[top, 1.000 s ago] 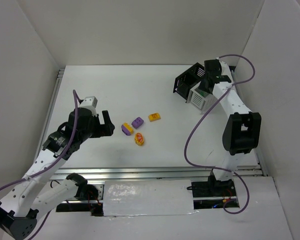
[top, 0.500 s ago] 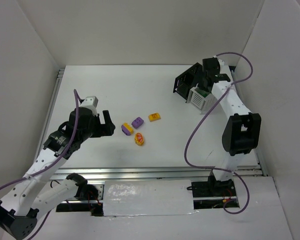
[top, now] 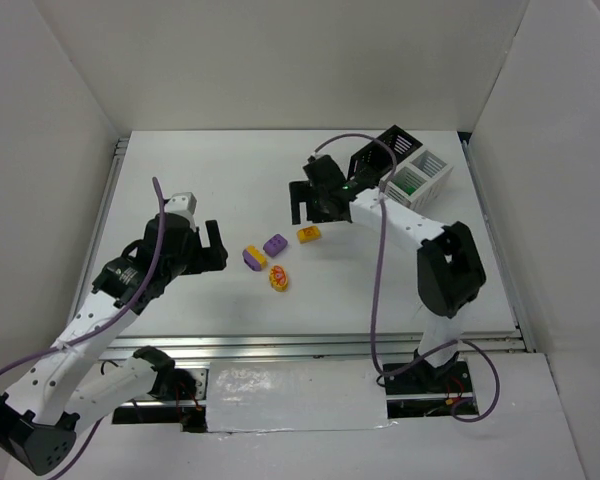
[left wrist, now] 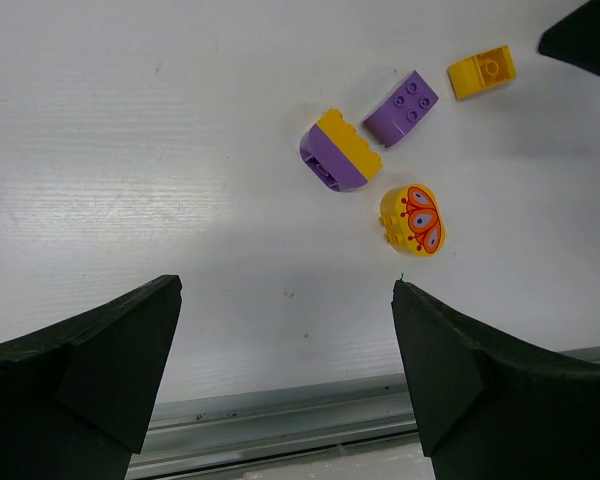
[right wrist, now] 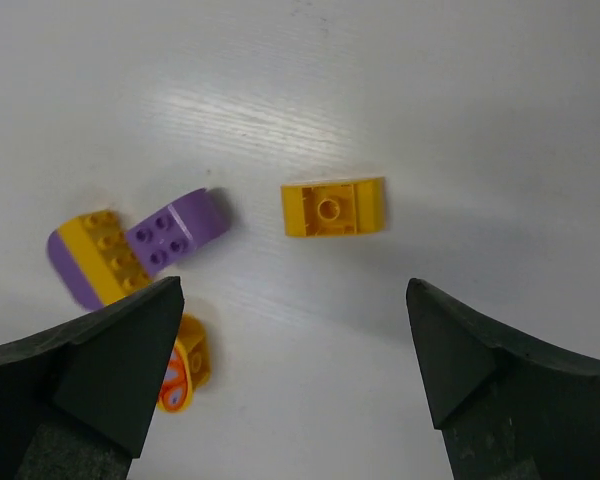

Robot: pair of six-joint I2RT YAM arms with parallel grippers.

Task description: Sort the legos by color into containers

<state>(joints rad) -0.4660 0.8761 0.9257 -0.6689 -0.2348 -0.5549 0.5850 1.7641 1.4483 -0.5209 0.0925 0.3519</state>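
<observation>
Four legos lie together mid-table: a yellow-purple brick [top: 254, 257] [left wrist: 340, 150] [right wrist: 90, 258], a purple brick [top: 275, 245] [left wrist: 401, 108] [right wrist: 175, 230], an orange brick [top: 309, 234] [left wrist: 481, 72] [right wrist: 334, 207] and a red-yellow oval brick [top: 278, 278] [left wrist: 413, 219] [right wrist: 183, 375]. My right gripper [top: 310, 210] [right wrist: 293, 287] hovers open and holding nothing, just behind the orange brick. My left gripper [top: 216, 250] [left wrist: 285, 290] is open and bare, left of the group. The containers stand at the back right: a black bin [top: 400, 135] and a white bin [top: 442, 172] with a green brick [top: 408, 183] inside.
White walls close in the table on the left, back and right. A metal rail [top: 280, 345] [left wrist: 280, 435] runs along the near edge. The right arm's purple cable [top: 378, 290] loops over the table's right half.
My right arm swung from over the bins leftward to the loose bricks, and its jaws went from partly open to wide open. The left arm barely moved.
</observation>
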